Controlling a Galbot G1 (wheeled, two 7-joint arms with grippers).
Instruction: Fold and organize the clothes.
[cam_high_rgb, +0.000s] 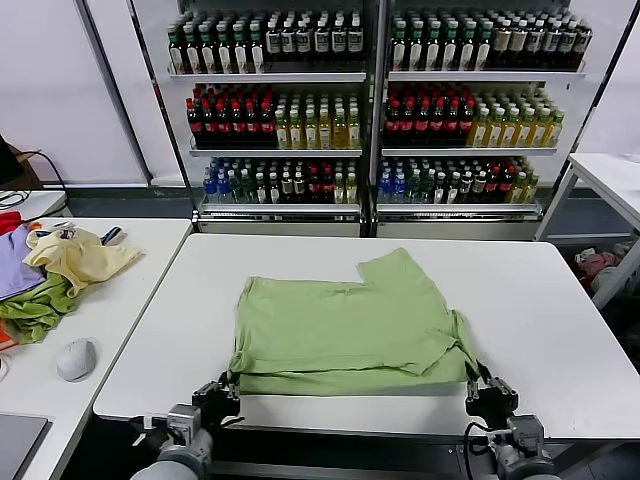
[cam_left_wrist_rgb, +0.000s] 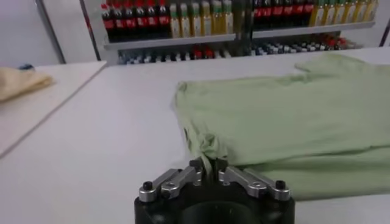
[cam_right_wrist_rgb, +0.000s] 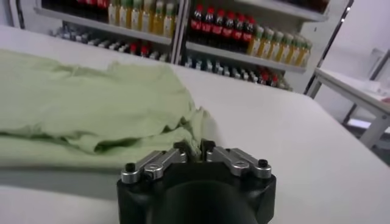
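- I count one light green shirt (cam_high_rgb: 345, 325), folded over on itself, lying on the white table (cam_high_rgb: 550, 330) toward its near edge, with the shirt's near side raised off it; one sleeve sticks out at the shirt's far side.
- Two grippers are in play, both at the table's near edge, a little above the tabletop, pointing toward the shelves.
- My left gripper (cam_high_rgb: 222, 385) sits at the shirt's near left corner. In the left wrist view its fingertips (cam_left_wrist_rgb: 209, 165) stand close together with a bunched bit of the shirt's edge just at the tips; I cannot tell whether they are pinching it.
- My right gripper (cam_high_rgb: 484, 382) sits at the shirt's near right corner. In the right wrist view its tips (cam_right_wrist_rgb: 195, 148) show a narrow gap, with the shirt's corner right in front; I cannot tell if cloth is held.
- Left of the table, one side table (cam_high_rgb: 120, 300) carries a pile of other garments (cam_high_rgb: 60, 270) and one grey mouse (cam_high_rgb: 75, 358).
- Behind the table stand two bottle shelves (cam_high_rgb: 370, 110), their bottles too many and too small to count.
- Both arms are cut off at the head view's lower edge.
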